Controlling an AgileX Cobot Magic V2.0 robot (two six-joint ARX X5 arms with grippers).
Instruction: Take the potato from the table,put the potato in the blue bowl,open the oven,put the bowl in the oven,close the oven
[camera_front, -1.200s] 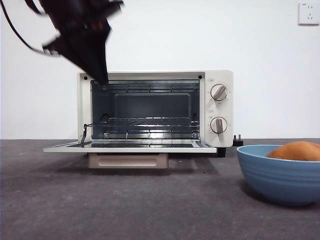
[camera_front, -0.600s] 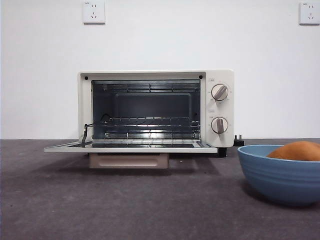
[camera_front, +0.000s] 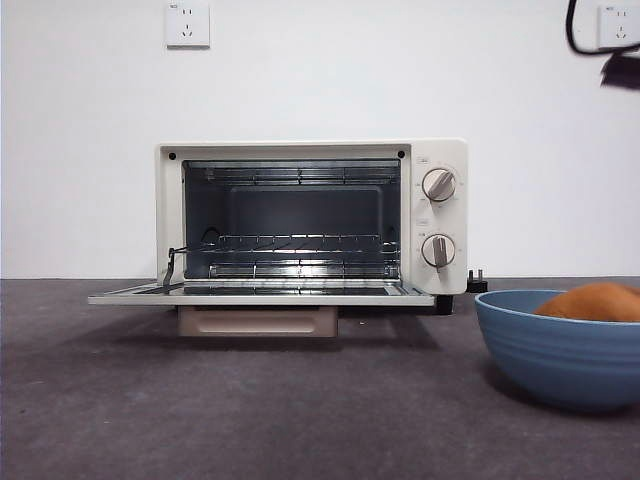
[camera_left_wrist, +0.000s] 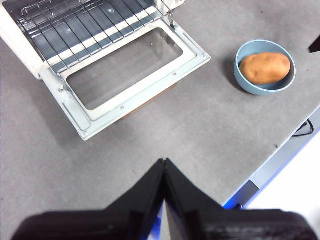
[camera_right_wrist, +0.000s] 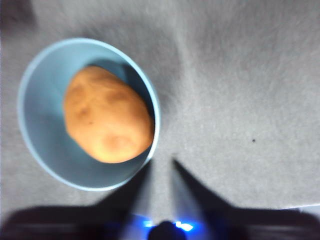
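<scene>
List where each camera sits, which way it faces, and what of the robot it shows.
Front view: low at table height, looking level at the open oven; blue bowl at right; only a black arm tip shows at the top right corner.
Left wrist view: high, looking down on the oven door, table and bowl; the left gripper shows shut.
Right wrist view: close above the bowl holding the potato; the right gripper shows slightly open beside the rim.
All three share bowl and potato.

blue bowl (camera_front: 560, 345) cut by frame edge
</scene>
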